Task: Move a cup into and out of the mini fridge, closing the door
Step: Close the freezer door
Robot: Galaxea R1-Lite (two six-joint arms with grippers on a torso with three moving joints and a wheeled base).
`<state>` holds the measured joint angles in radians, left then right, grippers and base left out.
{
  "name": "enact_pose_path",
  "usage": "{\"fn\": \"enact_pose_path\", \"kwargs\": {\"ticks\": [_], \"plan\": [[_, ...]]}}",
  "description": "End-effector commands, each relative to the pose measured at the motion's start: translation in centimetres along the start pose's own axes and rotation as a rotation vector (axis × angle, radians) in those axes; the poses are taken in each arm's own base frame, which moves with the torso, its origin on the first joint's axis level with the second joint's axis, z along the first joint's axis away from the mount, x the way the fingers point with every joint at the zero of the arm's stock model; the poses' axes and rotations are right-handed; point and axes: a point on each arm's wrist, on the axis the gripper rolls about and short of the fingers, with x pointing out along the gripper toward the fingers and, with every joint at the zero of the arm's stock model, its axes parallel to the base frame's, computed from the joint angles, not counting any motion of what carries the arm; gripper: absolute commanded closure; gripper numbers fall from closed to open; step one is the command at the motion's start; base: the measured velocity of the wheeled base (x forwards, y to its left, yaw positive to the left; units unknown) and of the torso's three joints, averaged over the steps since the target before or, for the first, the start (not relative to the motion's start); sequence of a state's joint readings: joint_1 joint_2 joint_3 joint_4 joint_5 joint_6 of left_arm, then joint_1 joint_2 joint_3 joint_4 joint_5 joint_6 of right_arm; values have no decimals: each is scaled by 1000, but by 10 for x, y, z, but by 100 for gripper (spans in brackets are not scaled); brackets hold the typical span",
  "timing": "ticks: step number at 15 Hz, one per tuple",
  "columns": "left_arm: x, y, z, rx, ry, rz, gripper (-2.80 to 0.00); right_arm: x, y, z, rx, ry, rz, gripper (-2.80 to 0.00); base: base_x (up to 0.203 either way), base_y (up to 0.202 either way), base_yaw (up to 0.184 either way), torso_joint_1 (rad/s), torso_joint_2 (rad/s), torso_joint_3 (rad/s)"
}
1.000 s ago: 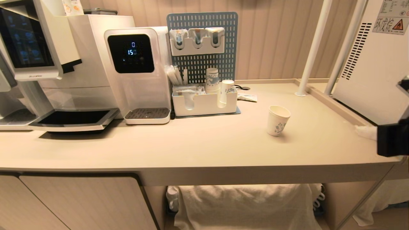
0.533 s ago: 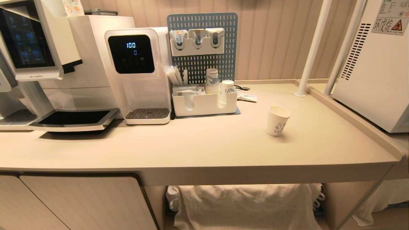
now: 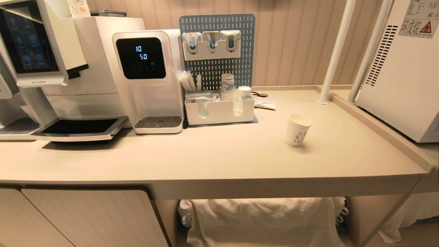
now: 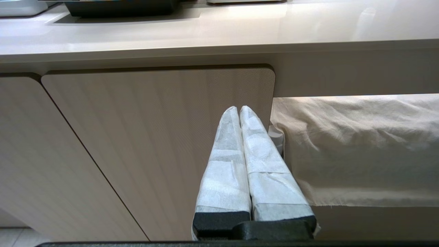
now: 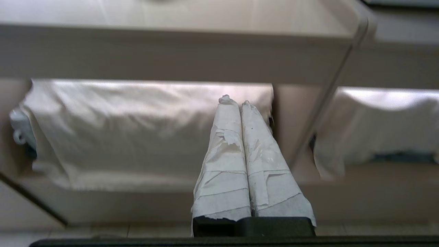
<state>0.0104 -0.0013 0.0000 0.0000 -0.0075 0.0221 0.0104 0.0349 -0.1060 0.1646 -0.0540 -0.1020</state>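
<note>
Jaws pressed together, empty, on left gripper (image 4: 239,109) and right gripper (image 5: 236,101), both below bench (image 3: 219,161) edge. Cup (image 3: 298,129) upright on bench, mini fridge (image 3: 404,75) well apart at right.

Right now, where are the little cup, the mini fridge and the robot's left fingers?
cup (image 3: 297,130): head view, patterned side wall.
mini fridge (image 3: 401,85): head view, white side panel.
left fingers (image 4: 224,164): left wrist view, two wrapped fingers.
</note>
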Motion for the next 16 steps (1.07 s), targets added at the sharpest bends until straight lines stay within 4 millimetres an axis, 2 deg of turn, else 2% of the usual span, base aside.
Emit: {"fn": "enact_pose_path", "kwargs": {"ticks": [1,4,16], "plan": [[0,0,0,1,1,0,0,6,2,-5,7,-173,19,0,0,0,0,0,0,0],[0,0,0,1,1,0,0,7,3,-12,27,-93,53,0,0,0,0,0,0,0],[0,0,0,1,1,0,0,7,3,-13,6,-98,57,0,0,0,0,0,0,0]]}}
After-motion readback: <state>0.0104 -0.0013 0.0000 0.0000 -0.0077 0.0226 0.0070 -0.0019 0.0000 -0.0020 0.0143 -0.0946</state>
